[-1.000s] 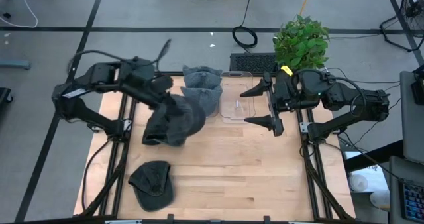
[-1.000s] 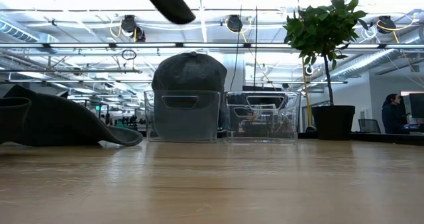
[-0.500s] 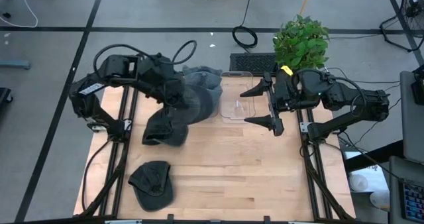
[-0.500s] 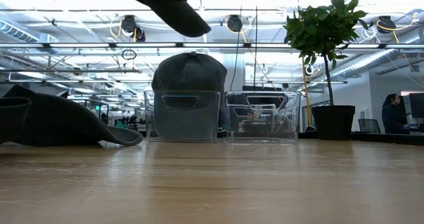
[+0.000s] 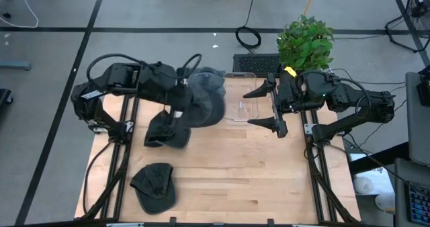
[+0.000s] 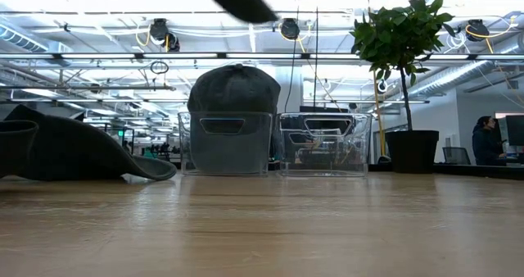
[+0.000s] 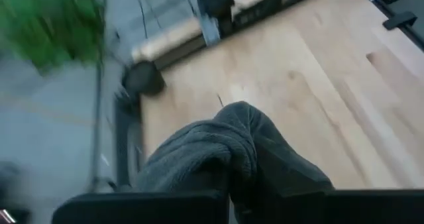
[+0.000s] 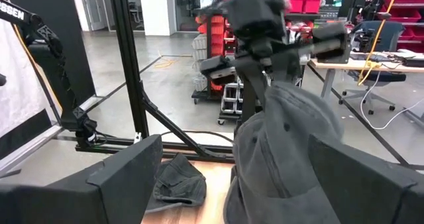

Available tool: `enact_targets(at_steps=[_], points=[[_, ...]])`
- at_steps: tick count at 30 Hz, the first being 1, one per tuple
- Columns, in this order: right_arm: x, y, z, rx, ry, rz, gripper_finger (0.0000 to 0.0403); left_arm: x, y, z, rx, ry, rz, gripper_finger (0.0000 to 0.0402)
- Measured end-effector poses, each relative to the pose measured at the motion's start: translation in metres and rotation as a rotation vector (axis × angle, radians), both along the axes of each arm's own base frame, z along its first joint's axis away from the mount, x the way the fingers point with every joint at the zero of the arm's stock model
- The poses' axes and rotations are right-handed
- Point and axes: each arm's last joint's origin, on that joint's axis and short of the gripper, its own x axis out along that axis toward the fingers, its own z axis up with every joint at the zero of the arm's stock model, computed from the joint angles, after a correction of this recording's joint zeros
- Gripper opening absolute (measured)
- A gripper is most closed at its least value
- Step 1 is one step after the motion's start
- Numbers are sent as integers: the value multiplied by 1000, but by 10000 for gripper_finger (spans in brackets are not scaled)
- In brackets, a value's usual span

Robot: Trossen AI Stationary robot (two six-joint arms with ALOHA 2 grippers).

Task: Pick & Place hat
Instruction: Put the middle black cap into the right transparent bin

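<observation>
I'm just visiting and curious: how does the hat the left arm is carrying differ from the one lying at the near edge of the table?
The carried hat hangs in the air, pinched in the shut left gripper, over the bins; the near hat lies flat on the table, untouched. The carried hat droops bunched up; the near hat is spread out. Both are dark grey caps.

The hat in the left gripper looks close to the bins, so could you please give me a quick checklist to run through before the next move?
1. Left gripper shut on the lifted hat: ok.
2. Hat clear of the table: ok, it hangs in the air.
3. Hat centred over the empty clear bin: not yet.
4. Other bin already holds a hat: ok, avoid it.
5. Right gripper open, beside the bins: ok, waiting.
6. Spare hats away from the path: ok.
</observation>
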Motion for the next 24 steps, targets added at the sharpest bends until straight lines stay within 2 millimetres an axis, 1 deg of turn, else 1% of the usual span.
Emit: enact_targets(at_steps=[4,8,11,14,16,18,21,24], points=[[0,0,0,-4,-1,30,364,2,-8,10,155,-96,-134,25],[0,0,1,-13,-13,74,364,4,-14,11,301,-107,-257,25],[-2,0,8,12,-38,97,364,3,-17,11,352,-109,-323,25],[-3,0,14,86,-44,127,364,3,-21,11,399,-106,-381,25],[2,-1,14,128,-27,148,364,3,-23,10,428,-105,-409,25],[11,0,10,145,24,172,364,3,-25,11,431,-109,-431,25],[28,1,6,92,65,176,364,2,-27,10,400,-116,-479,25],[38,2,12,50,55,181,364,1,-31,8,366,-101,-515,25]])
